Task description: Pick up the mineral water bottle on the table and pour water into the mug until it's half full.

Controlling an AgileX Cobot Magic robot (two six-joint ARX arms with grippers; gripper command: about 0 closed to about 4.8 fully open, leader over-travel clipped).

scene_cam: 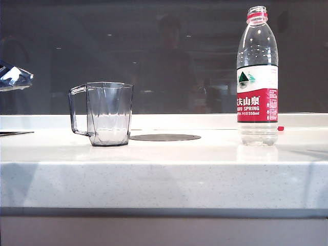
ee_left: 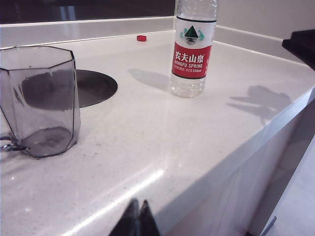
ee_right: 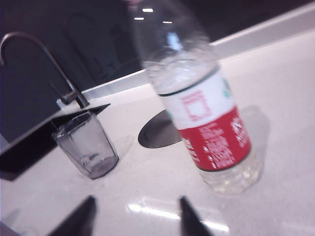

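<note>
The right gripper (ee_right: pixel 137 216) stands spread, empty, its jaws not yet framing the mineral water bottle (ee_right: pixel 206 123) just ahead to the right — lining up for a side grasp, I judge. The left gripper (ee_left: pixel 136 219) is pressed together, well short of the mug (ee_left: pixel 39 101) on the table (scene_cam: pixel 164 169) — uncapped bottle, cap (ee_left: pixel 141 38) behind.

Gap, mug (scene_cam: pixel 106 114) to bottle (scene_cam: pixel 257 77): wide, bare table (scene_cam: pixel 164 169), flat dark disc (scene_cam: pixel 164 137) only.
Behind: low ledge (scene_cam: pixel 205 120).
</note>
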